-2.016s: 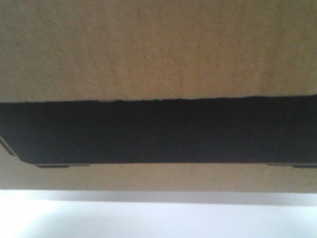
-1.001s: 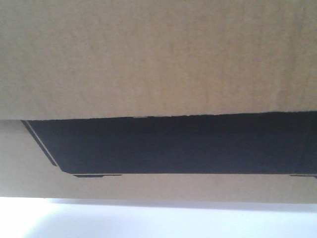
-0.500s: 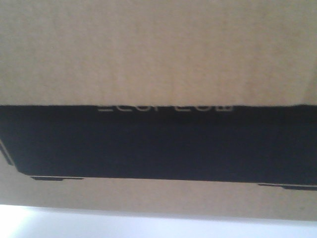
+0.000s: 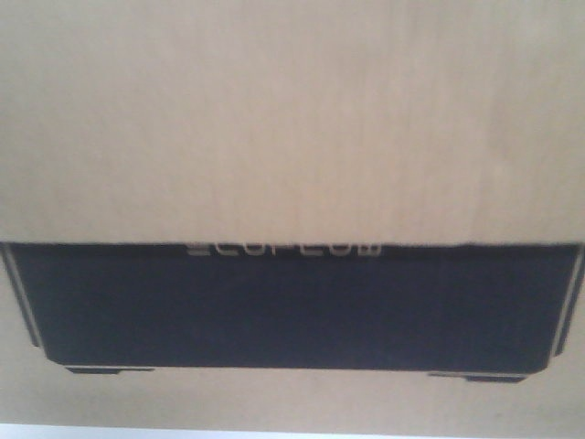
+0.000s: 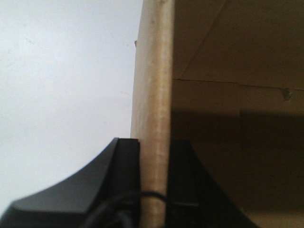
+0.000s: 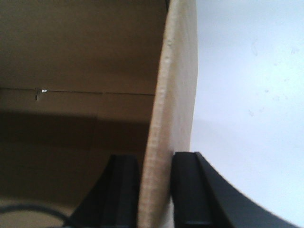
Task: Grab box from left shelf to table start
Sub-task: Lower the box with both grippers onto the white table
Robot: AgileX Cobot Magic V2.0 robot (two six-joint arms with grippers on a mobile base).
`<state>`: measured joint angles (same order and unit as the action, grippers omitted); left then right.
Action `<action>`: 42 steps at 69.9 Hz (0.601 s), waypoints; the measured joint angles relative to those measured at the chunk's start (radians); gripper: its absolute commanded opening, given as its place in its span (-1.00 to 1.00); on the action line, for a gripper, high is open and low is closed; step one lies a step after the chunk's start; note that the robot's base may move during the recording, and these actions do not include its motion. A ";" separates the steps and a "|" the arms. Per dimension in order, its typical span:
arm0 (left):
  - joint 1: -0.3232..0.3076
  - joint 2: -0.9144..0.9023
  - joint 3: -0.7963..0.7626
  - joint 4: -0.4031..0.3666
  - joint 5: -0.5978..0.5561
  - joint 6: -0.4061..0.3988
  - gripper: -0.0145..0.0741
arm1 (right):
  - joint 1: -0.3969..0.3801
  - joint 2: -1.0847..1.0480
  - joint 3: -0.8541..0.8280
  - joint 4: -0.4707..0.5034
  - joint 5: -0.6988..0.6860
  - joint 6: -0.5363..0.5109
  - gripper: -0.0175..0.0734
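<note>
Box: we see the box (image 4: 292,128) filling the front view, brown card above a black panel with faint white lettering.
Left tool: our left tool (image 5: 154,190) is clamped on an upright cardboard wall of the box, one black finger on each side of it.
Right tool: our right tool (image 6: 156,190) is clamped the same way on the opposite wall.
Surface: the pale surface (image 5: 61,95) lies outside each gripped wall; a thin strip shows under the box in front.
Obstruction: the box blocks the front view.
</note>
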<state>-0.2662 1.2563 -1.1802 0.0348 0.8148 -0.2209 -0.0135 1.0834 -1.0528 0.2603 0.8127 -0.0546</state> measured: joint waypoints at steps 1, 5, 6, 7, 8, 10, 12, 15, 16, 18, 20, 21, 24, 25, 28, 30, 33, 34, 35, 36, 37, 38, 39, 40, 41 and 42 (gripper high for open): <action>0.000 0.005 0.000 0.000 -0.003 0.000 -0.91 | 0.000 0.007 0.000 0.000 -0.003 0.000 -0.49; 0.000 0.021 0.000 0.002 -0.016 0.000 -0.91 | 0.000 0.028 0.000 0.000 -0.014 -0.004 -0.49; 0.000 0.025 0.000 0.002 -0.020 0.000 -0.91 | 0.000 0.036 0.000 0.000 -0.018 -0.007 -0.49; 0.000 0.030 0.000 0.002 -0.024 0.000 -0.91 | 0.000 0.041 0.000 0.000 -0.022 -0.007 -0.49; 0.000 0.037 0.000 0.002 -0.028 0.000 -0.91 | 0.000 0.046 0.000 0.000 -0.026 -0.010 -0.49; 0.001 0.043 0.000 0.004 -0.034 0.000 -0.91 | 0.000 0.053 0.000 0.000 -0.030 -0.014 -0.49; 0.002 0.052 0.000 0.004 -0.043 0.000 -0.91 | 0.000 0.064 0.000 0.000 -0.039 -0.016 -0.49; 0.002 0.064 0.000 0.004 -0.049 0.000 -0.91 | 0.000 0.073 0.000 0.000 -0.046 -0.016 -0.49; 0.002 0.068 0.000 0.004 -0.049 0.000 -0.91 | 0.000 0.079 0.000 0.000 -0.048 -0.016 -0.49; 0.002 0.073 0.000 0.004 -0.054 0.000 -0.91 | 0.000 0.083 0.000 0.000 -0.053 -0.016 -0.49; 0.002 0.079 0.000 0.004 -0.056 0.000 -0.91 | 0.000 0.089 0.000 0.000 -0.055 -0.018 -0.49; 0.002 0.085 0.000 0.004 -0.056 0.000 -0.91 | 0.000 0.089 0.000 0.000 -0.055 -0.018 -0.49; 0.002 0.091 0.000 0.004 -0.059 0.000 -0.91 | 0.000 0.094 0.000 0.000 -0.055 -0.018 -0.49; 0.004 0.093 0.000 0.004 -0.059 0.000 -0.91 | 0.000 0.096 0.000 0.000 -0.055 -0.018 -0.49; 0.003 0.097 0.000 0.004 -0.062 0.000 -0.91 | 0.000 0.098 0.000 0.000 -0.055 -0.018 -0.49; 0.003 0.099 -0.002 0.004 -0.062 0.000 -0.91 | 0.000 0.098 0.000 0.000 -0.055 -0.018 -0.49; 0.003 0.099 -0.002 0.004 -0.062 0.000 -0.91 | 0.000 0.098 0.000 0.000 -0.055 -0.018 -0.49; 0.003 0.099 -0.002 0.004 -0.062 0.000 -0.90 | 0.000 0.098 0.000 0.000 -0.055 -0.018 -0.49; 0.003 0.101 -0.002 0.004 -0.062 0.000 -0.90 | 0.000 0.098 0.000 0.000 -0.055 -0.018 -0.49; 0.003 0.101 -0.004 0.004 -0.062 0.000 -0.90 | 0.000 0.098 0.000 0.000 -0.055 -0.018 -0.49; 0.003 0.103 -0.004 0.004 -0.062 0.000 -0.90 | 0.000 0.098 0.000 0.000 -0.055 -0.018 -0.49; 0.003 0.103 -0.004 0.004 -0.062 0.000 -0.90 | 0.000 0.098 0.000 0.000 -0.055 -0.018 -0.49; 0.003 0.103 -0.004 0.004 -0.062 0.000 -0.90 | 0.000 0.098 0.000 0.000 -0.055 -0.018 -0.49; 0.003 0.105 -0.006 0.004 -0.062 0.000 -0.90 | 0.000 0.098 0.000 0.000 -0.055 -0.018 -0.49; 0.003 0.105 -0.006 0.004 -0.062 0.000 -0.90 | 0.000 0.098 0.000 0.000 -0.055 -0.018 -0.49; 0.003 0.105 -0.006 0.004 -0.062 0.000 -0.90 | 0.000 0.098 0.000 -0.002 -0.055 -0.018 -0.49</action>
<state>-0.2632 1.3616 -1.1860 0.0386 0.7525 -0.2209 -0.0135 1.1816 -1.0528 0.2585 0.7575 -0.0723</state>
